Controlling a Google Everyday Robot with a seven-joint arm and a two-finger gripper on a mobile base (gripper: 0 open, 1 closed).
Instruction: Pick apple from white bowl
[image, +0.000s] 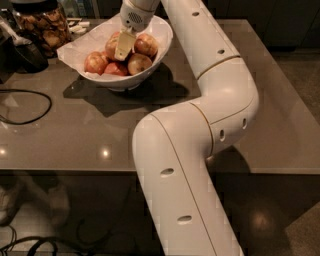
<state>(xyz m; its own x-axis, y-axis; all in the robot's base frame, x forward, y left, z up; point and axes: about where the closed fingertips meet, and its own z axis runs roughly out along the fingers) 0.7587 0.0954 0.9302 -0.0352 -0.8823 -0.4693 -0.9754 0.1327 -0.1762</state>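
Observation:
The white bowl (161, 37) stands at the back left of the table, lined with crumpled white paper, and holds several red-yellow apples. My gripper (123, 48) reaches down into the bowl from above, with the white arm stretching back across the table. It rests against the apple (111, 49) in the middle of the bowl, which it partly hides. Other apples lie around it: one to the right (145, 44), one in front (139, 63) and one at the left (95, 62).
A glass jar of brown snacks (42, 25) stands left of the bowl, beside a dark object (27, 56). A black cable (27, 107) loops on the brown table (90, 135) at the left. My arm's elbow (225, 100) hangs over the table's right half.

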